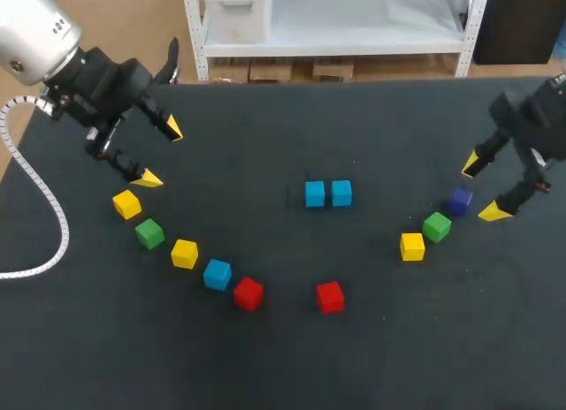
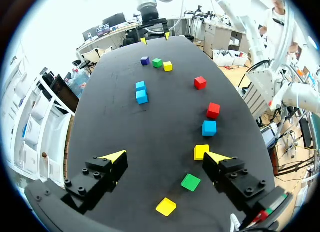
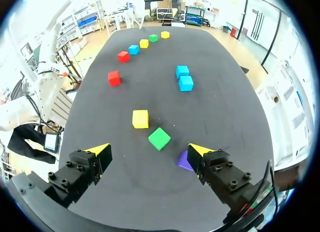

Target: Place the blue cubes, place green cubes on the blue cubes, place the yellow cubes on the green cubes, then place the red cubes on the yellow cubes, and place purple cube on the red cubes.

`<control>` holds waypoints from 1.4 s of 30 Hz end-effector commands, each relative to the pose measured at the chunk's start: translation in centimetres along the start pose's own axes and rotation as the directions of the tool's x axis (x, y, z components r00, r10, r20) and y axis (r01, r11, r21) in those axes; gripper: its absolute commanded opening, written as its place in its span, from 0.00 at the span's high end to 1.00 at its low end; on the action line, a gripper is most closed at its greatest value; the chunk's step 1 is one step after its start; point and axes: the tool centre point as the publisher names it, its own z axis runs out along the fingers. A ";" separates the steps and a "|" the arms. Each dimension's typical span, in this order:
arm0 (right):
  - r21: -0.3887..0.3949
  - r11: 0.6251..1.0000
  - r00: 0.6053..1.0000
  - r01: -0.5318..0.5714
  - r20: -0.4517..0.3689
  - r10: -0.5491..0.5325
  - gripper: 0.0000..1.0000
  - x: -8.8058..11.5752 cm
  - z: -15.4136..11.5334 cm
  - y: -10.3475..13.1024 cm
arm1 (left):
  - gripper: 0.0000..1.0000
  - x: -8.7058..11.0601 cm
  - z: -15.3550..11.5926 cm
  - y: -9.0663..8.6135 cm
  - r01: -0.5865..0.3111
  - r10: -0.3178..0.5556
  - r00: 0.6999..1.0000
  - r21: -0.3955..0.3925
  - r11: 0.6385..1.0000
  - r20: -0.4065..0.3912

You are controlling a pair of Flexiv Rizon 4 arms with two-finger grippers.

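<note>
Biggest worry for me is the right side. The purple cube (image 1: 459, 201) sits just beside one finger of the right gripper (image 1: 483, 189), with the right-hand green cube (image 1: 437, 226) near it and the right-hand yellow cube (image 1: 412, 246) next along. Green goes on before purple, so if that gripper drops for the green one with its fingers this wide, I reckon it clips the purple cube and shoves it across the table (image 1: 265, 118).

Same story on the left: the end yellow cube (image 1: 126, 203), left-hand green cube (image 1: 149, 233), second yellow cube (image 1: 184, 253) and third blue cube (image 1: 217, 274) lie in a tight arc, so a sloppy approach could knock a neighbour.

The pair of blue cubes (image 1: 315, 194) in the middle sit side by side, and a hard set-down might nudge them apart.

Fingers: both grippers are spread wide with nothing in them. The left gripper (image 1: 160, 153) hangs over the far end of the arc, touching no cube as far as I can see.
</note>
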 end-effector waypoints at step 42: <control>0.010 1.000 1.000 -0.008 -0.014 0.008 0.00 0.0 0.0 -0.2 | 0.00 -4.5 5.5 -6.2 -0.155 0.169 0.966 0.088 0.984 -0.193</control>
